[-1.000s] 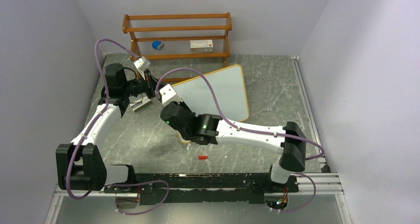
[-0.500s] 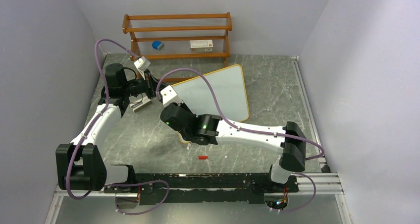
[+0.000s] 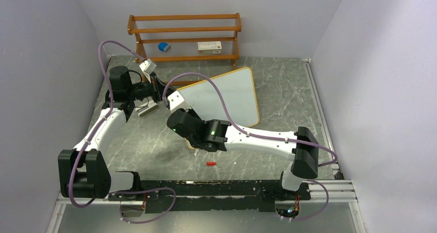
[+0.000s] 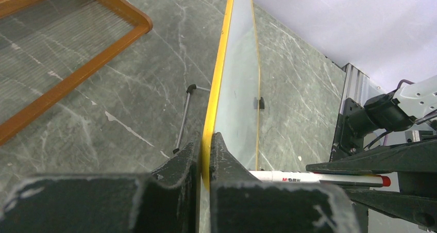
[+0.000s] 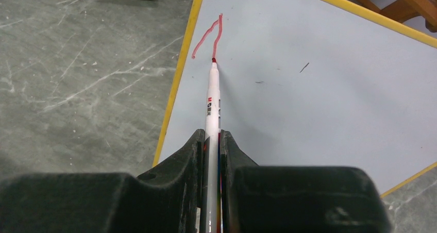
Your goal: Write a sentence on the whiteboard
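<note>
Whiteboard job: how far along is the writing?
Done: one red stroke on the whiteboard, beside its yellow frame. In hand: the right claw holds the marker, tip at the stroke's end, while the left claw clamps the board's edge. Left: nearly the whole sentence; no other writing shows.

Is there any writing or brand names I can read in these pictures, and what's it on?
"M" in red, on the pen; the dark print after it is too blurred.
The box on the rack: print too small to read.
On the whiteboard: just a red squiggle, no word yet.
</note>
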{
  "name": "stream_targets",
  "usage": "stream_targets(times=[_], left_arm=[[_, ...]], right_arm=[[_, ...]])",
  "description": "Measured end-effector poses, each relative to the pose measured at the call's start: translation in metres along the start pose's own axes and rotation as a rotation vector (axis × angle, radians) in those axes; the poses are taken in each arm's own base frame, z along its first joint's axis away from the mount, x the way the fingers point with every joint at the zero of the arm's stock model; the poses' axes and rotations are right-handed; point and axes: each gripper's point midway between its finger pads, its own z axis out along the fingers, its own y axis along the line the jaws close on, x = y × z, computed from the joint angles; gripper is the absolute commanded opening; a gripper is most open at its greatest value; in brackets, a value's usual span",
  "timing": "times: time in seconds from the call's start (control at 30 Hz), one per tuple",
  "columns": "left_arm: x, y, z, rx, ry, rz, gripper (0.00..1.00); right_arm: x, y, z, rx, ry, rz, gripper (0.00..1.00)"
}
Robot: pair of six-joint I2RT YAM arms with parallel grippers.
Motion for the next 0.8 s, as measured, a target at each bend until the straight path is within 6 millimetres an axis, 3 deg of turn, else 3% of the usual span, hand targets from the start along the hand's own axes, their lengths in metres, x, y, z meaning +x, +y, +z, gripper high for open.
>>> stream_targets(times=[0.8], left_arm=[[0.0001,0.0005,0.0,-0.002,0.0,0.003,0.05]], right_arm=[[-0.0022,-0.0016,0.0011,0.007,-0.022,-0.008,0.0]])
